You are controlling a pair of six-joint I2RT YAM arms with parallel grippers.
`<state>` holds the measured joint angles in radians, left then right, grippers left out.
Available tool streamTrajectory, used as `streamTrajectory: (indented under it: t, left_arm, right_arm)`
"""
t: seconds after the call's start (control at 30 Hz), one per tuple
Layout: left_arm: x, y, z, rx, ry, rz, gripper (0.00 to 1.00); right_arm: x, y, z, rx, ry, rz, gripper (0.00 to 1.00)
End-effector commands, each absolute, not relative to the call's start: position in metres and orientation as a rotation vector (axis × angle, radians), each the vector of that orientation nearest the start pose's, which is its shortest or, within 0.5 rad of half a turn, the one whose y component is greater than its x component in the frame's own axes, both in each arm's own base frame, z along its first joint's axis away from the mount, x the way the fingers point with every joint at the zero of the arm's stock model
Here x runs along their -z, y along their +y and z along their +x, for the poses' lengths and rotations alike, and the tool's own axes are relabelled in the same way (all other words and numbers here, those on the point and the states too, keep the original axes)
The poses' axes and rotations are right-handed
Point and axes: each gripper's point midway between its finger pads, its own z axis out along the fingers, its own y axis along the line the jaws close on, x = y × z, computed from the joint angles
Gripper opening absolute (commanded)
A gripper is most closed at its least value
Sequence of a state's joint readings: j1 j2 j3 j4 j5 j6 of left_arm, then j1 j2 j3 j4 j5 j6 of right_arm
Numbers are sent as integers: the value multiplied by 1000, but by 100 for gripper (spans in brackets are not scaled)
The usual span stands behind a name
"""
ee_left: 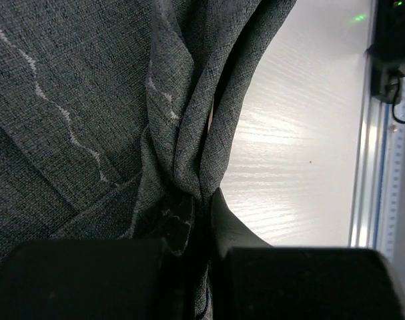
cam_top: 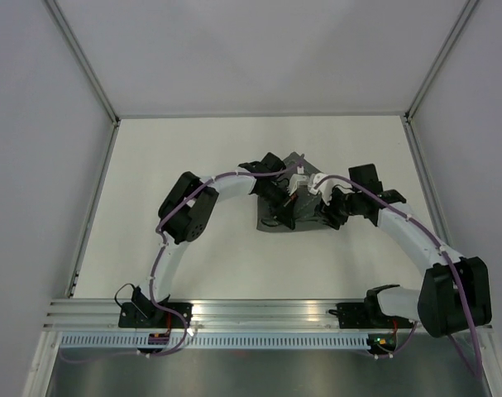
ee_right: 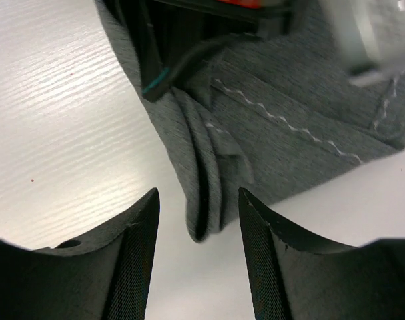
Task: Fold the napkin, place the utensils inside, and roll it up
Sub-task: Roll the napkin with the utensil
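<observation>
Pinching the bunched napkin (ee_left: 89, 100), the left end effector (ee_left: 201, 200) seems half-buried; the right end effector (ee_right: 199, 195) gapes.

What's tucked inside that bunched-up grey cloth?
Only folded layers of the napkin show, pinched in the left gripper. A thin pale sliver peeks between the folds, too small to identify. Anything deeper is covered by fabric.
</observation>
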<state>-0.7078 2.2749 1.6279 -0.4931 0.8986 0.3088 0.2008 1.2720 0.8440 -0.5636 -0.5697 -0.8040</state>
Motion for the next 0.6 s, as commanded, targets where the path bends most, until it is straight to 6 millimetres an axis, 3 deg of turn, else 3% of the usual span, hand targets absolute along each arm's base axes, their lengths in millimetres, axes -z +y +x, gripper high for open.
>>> streamTrajectory:
  t: [0.0,0.07,0.1,0.13,0.17,0.27,0.57]
  left_arm:
    - [-19,-401,259,1481,2282,1441,2]
    - [-16,-401,258,1510,2316,1426,2]
    - [-20,-402,259,1526,2325,1423,2]
    - [-15,-401,258,1535,2350,1414,2]
    - [-14,-400,259,1548,2363,1405,2]
    - [-13,-398,260,1580,2397,1383,2]
    - [-7,-393,260,1626,2446,1368,2]
  right_arm:
    - [-97,140,288,-279,1857,-1409,56]
    - [-89,156,281,-235,1809,-1475,56]
    - [-90,163,287,-197,1762,-1474,56]
    - [-77,160,285,-145,1780,-1495,56]
    - [-78,172,286,-129,1729,-1516,56]
    - [-70,182,291,-56,1689,-1540,57]
    - [-43,197,280,20,1656,-1688,60]
